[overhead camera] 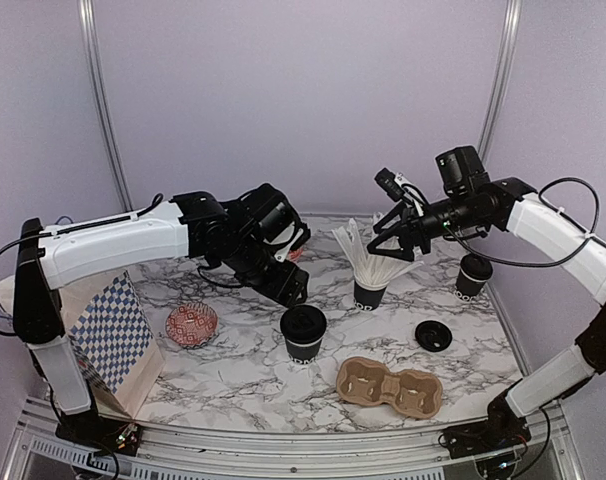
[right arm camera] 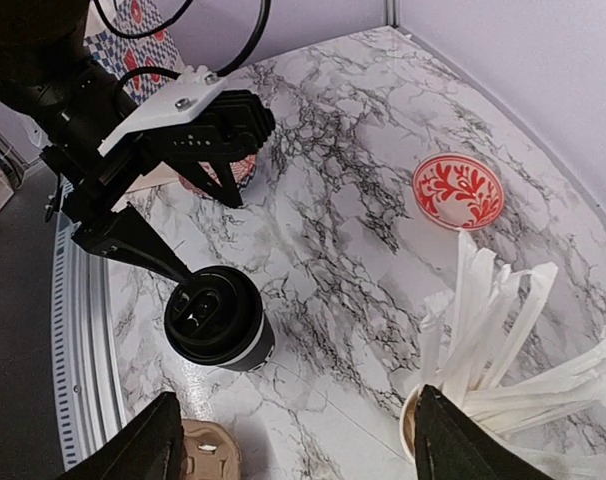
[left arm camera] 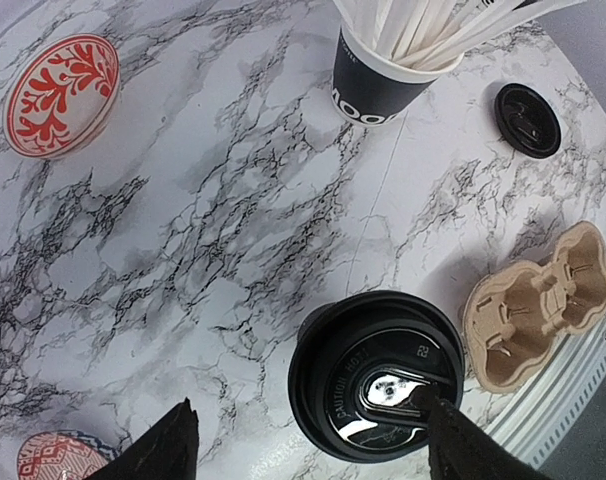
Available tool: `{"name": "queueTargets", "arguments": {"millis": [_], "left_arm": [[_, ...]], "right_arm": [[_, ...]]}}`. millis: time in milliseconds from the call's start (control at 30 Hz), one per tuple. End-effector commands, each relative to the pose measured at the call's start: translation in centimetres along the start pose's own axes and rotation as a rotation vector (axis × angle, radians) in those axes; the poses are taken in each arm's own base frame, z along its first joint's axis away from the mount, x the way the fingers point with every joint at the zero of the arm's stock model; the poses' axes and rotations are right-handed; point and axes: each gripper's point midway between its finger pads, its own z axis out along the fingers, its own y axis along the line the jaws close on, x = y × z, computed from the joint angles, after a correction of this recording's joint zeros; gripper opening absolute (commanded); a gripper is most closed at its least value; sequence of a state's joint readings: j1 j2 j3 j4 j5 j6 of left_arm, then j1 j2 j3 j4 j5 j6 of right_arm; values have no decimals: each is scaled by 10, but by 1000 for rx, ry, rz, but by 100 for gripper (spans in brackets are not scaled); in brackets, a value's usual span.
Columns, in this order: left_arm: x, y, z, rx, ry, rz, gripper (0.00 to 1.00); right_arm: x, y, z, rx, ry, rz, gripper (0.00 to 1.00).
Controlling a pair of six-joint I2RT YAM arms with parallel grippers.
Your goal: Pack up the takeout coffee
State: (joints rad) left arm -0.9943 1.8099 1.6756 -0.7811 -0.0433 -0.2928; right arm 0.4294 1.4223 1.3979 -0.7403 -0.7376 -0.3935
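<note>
A black takeout cup with its black lid on (overhead camera: 303,333) stands at the middle of the marble table; it also shows in the left wrist view (left arm camera: 378,375) and the right wrist view (right arm camera: 218,320). My left gripper (overhead camera: 288,285) (left arm camera: 313,450) is open just above it, one fingertip (left arm camera: 453,425) over the lid. A second black cup (overhead camera: 473,275), with a black lid on, stands at the right. A loose black lid (overhead camera: 433,335) (left arm camera: 528,120) lies flat in front of it. My right gripper (overhead camera: 388,240) (right arm camera: 298,440) is open and empty, high above the table.
A black cup full of white sticks (overhead camera: 370,280) (left arm camera: 378,85) (right arm camera: 483,330) stands below the right gripper. The brown two-hole carrier (overhead camera: 390,387) (left arm camera: 538,305) lies at the front. Red-patterned bowls (overhead camera: 191,323) (right arm camera: 458,190) and a checkered bag (overhead camera: 108,335) are on the left.
</note>
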Motion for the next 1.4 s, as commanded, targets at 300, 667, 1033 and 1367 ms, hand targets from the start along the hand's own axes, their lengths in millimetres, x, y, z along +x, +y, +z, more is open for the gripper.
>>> {"name": "queueTargets", "arguments": {"millis": [300, 667, 1033, 1367], "left_arm": [[9, 1, 12, 82, -48, -156, 74], [11, 5, 19, 100, -31, -160, 69], [24, 7, 29, 132, 3, -153, 67], [32, 5, 35, 160, 26, -149, 64]], "right_arm": [[66, 58, 60, -192, 190, 32, 61], [97, 56, 95, -189, 300, 122, 49], [106, 61, 113, -271, 343, 156, 48], [102, 72, 123, -408, 336, 197, 53]]}}
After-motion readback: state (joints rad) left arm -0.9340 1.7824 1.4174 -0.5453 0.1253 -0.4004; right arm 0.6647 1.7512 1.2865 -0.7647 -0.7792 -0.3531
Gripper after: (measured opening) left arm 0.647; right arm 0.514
